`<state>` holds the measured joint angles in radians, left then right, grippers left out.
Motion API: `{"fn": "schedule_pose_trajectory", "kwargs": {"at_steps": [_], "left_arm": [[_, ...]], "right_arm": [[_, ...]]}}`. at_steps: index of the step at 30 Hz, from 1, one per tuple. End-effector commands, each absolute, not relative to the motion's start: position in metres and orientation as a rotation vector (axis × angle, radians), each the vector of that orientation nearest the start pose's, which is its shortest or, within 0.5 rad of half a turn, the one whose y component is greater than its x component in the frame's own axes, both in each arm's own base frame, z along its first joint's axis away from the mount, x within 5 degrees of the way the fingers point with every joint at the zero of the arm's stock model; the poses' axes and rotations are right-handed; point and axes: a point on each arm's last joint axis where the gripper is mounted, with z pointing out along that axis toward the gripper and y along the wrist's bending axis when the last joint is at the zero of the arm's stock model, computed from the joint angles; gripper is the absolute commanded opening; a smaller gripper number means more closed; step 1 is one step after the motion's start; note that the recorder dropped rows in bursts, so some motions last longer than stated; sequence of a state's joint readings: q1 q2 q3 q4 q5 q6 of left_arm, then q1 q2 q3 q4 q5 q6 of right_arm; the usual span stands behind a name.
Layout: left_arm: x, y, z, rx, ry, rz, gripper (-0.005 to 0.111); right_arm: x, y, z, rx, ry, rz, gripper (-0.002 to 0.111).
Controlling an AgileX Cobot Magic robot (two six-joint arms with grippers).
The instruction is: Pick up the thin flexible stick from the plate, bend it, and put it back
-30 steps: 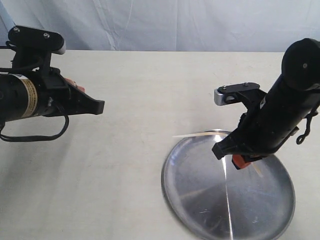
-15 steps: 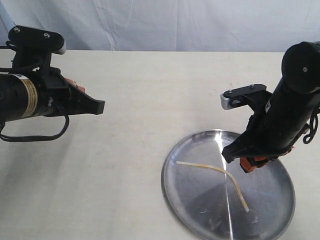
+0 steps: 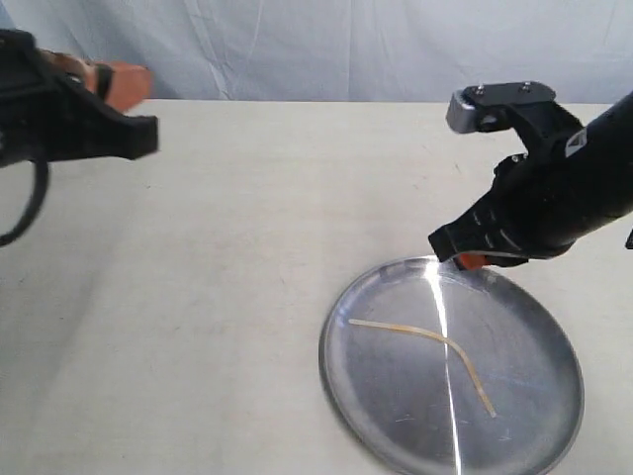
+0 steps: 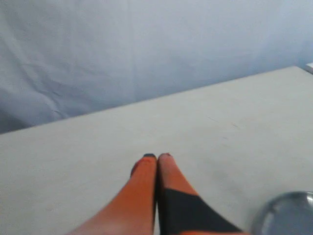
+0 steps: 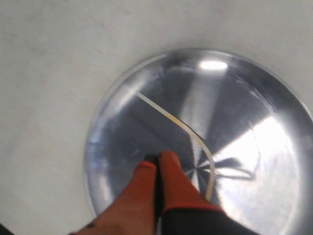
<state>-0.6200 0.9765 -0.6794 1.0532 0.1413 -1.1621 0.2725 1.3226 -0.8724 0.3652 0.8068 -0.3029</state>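
The thin flexible stick [image 3: 435, 341] lies kinked on the round silver plate [image 3: 356, 396], free of both grippers. The right wrist view shows the stick [image 5: 181, 125] curving across the plate [image 5: 105, 166]. My right gripper [image 3: 465, 259] hangs above the plate's far rim, its orange fingers pressed together with nothing between them; the right gripper [image 5: 157, 159] looks the same from its wrist. My left gripper [image 3: 129, 84] is raised at the far left, well away from the plate. In the left wrist view this gripper [image 4: 156, 156] is shut and holds nothing.
A pale cloth backdrop [image 3: 326, 45] stands behind the cream table [image 3: 247, 247]. A corner of the plate [image 4: 288, 215] shows in the left wrist view.
The stick dropped from the right gripper onto the plate, bent. The right arm then rose and drew back. The left arm lifted up and to the left.
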Motion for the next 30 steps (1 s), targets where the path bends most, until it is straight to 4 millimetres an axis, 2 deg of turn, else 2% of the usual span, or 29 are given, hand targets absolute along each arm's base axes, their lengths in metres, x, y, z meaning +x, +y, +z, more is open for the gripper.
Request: {"fn": "schedule_pose_trajectory", "kwargs": {"at_steps": [1, 3, 6, 8, 14, 17, 20, 23, 26, 30], "left_arm": [[0.157, -0.068, 0.343, 0.182, 1.808, -0.154, 0.000], [0.149, -0.056, 0.346, 0.090, 1.825, -0.131, 0.000], [0.143, -0.050, 0.349, 0.057, 1.817, -0.125, 0.000], [0.143, -0.050, 0.349, 0.057, 1.817, -0.125, 0.000], [0.143, -0.050, 0.349, 0.057, 1.817, -0.125, 0.000], [0.143, -0.051, 0.349, 0.059, 1.815, -0.129, 0.000], [0.143, -0.051, 0.349, 0.059, 1.815, -0.129, 0.000], [0.143, -0.051, 0.349, 0.061, 1.814, -0.130, 0.000], [0.143, -0.051, 0.349, 0.061, 1.814, -0.130, 0.000], [0.143, -0.051, 0.349, 0.061, 1.814, -0.130, 0.000]], "right_arm": [[0.202, 0.093, 0.285, -0.533, 2.419, 0.601, 0.000], [0.185, 0.092, 0.288, -0.502, 2.352, 0.665, 0.000], [0.160, 0.092, 0.291, -0.529, 2.369, 0.775, 0.000], [0.154, 0.091, 0.294, -0.549, 2.366, 0.787, 0.000], [0.155, 0.091, 0.293, -0.535, 2.361, 0.787, 0.000], [0.160, 0.087, 0.294, -0.444, 2.275, 0.720, 0.000], [0.166, 0.069, 0.309, -0.170, 2.015, 0.578, 0.000], [0.155, 0.049, 0.316, -0.027, 1.796, 0.464, 0.000], [0.134, 0.037, 0.310, -0.091, 1.680, 0.322, 0.000], [0.109, 0.029, 0.294, -0.160, 1.616, 0.248, 0.000]]}}
